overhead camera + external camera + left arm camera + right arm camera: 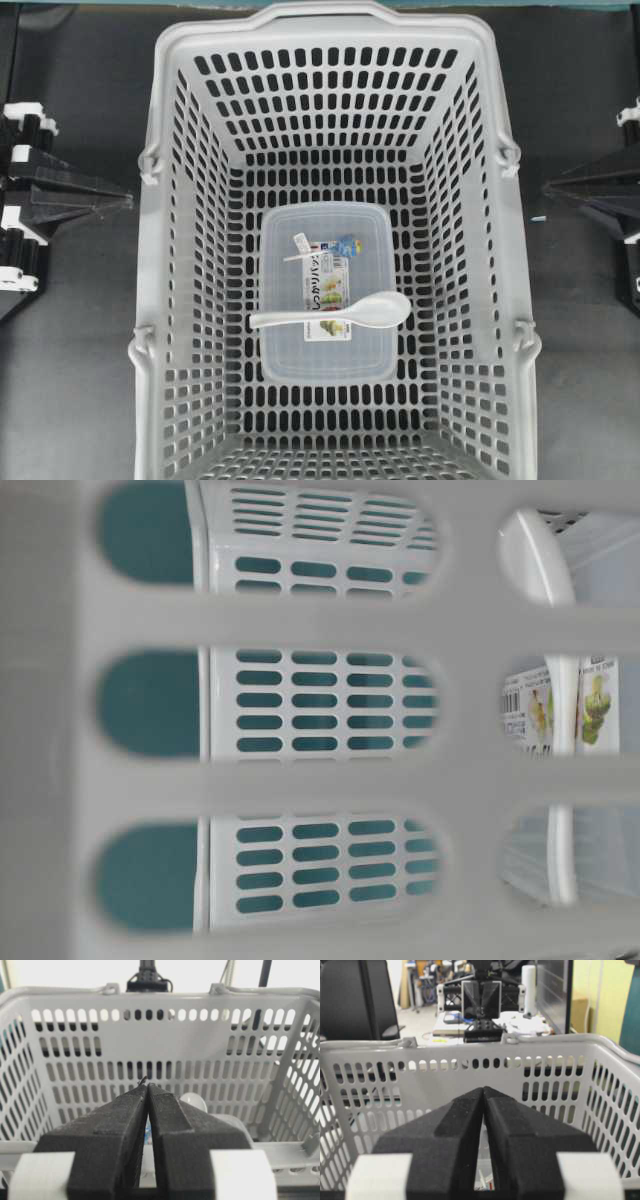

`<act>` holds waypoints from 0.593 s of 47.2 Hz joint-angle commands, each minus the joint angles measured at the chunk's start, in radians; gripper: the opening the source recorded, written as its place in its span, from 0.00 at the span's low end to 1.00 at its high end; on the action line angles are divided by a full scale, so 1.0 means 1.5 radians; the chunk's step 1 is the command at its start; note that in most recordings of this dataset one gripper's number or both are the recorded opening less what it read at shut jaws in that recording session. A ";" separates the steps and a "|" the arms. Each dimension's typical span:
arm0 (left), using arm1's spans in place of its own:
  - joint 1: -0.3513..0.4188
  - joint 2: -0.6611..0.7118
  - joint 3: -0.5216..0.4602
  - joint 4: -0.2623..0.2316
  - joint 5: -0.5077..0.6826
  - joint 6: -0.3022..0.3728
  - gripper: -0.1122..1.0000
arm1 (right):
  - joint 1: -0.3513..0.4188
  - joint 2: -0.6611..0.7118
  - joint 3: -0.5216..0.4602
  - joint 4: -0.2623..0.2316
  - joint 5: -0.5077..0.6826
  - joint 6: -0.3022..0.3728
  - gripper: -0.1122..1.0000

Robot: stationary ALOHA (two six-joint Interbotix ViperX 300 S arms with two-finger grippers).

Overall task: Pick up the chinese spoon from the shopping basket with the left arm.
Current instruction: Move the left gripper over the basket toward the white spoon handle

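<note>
The chinese spoon (340, 313) was located at the centre of the overhead frame, laid across the lid of a clear container (328, 292) on the floor of the shopping basket (168, 300). The left gripper (128, 200) was positioned at the left edge, outside the basket, jaws clenched and empty. The right gripper (547, 186) was likewise clenched at the right edge.

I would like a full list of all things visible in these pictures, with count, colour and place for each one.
shopping basket: one, light grey, centre of the dark table.
clear container: one, transparent with printed label, flat on the basket floor.
chinese spoon: one, white, lying across the container lid, bowl toward the right.
table: one, dark, under everything.
left end effector: one, black, outside the basket's left wall, shut.
right end effector: one, black, outside the right wall, shut.
</note>
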 commanded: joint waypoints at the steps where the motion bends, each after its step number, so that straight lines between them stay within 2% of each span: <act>1: -0.008 0.010 -0.040 0.028 0.021 -0.014 0.15 | 0.003 0.007 -0.007 0.003 -0.005 0.003 0.10; 5: -0.013 0.025 -0.078 0.027 0.077 -0.031 0.10 | 0.003 0.006 -0.005 0.003 0.000 0.004 0.10; 13: -0.039 0.088 -0.188 0.028 0.232 -0.046 0.10 | 0.003 0.005 -0.006 0.003 0.003 0.005 0.10; 20: -0.060 0.187 -0.301 0.027 0.359 -0.049 0.10 | 0.003 0.005 -0.006 0.003 0.003 0.005 0.10; 28: -0.073 0.312 -0.416 0.028 0.457 -0.049 0.10 | 0.003 0.005 -0.005 0.004 0.003 0.006 0.10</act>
